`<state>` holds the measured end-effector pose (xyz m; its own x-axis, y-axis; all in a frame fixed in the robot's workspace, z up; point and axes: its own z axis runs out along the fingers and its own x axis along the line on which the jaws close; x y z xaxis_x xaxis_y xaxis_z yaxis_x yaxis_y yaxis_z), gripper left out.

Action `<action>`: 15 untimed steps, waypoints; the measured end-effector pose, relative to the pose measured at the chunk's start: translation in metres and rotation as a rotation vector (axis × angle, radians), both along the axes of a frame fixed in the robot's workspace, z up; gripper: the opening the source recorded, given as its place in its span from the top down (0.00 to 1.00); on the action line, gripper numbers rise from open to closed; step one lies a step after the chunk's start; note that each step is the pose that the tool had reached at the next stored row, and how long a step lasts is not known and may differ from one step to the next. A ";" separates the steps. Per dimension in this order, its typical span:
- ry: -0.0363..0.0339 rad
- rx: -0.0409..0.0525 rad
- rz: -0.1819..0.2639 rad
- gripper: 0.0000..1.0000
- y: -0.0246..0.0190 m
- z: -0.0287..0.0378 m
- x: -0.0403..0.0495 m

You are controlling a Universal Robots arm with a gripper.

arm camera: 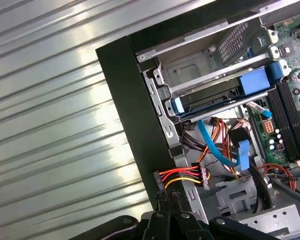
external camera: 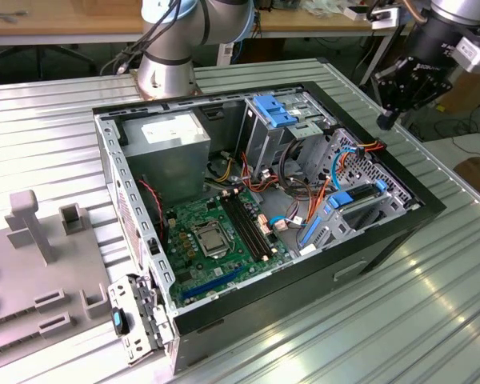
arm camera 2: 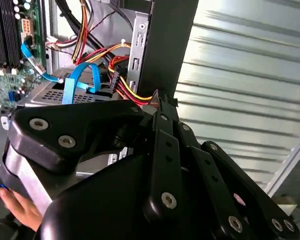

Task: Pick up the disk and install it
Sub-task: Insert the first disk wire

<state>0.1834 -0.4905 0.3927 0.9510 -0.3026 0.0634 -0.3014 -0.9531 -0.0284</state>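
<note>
Open PC case sits on a ribbed metal surface, with a grey fixture at the exterior view's left. The end effector is pinched closed by the case rim, and the disk is slotted in its bay.

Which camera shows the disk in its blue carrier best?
The first wrist view: the disk sits in its bay with its dark edge and both blue carrier ends in plain sight. The exterior view shows the disk from farther off, partly behind cage metal.

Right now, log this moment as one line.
pincer: shut, at case edge, beside power plug | disk: sitting in drive cage, apart from pincer
</note>
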 end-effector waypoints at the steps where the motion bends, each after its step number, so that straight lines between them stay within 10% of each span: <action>1: -0.0004 -0.0001 0.038 0.89 0.0000 -0.0001 0.0000; 6: -0.0023 -0.0002 0.153 0.89 -0.0005 -0.0005 0.0000; 15: -0.0048 -0.0004 0.189 0.89 -0.0065 -0.0011 0.0001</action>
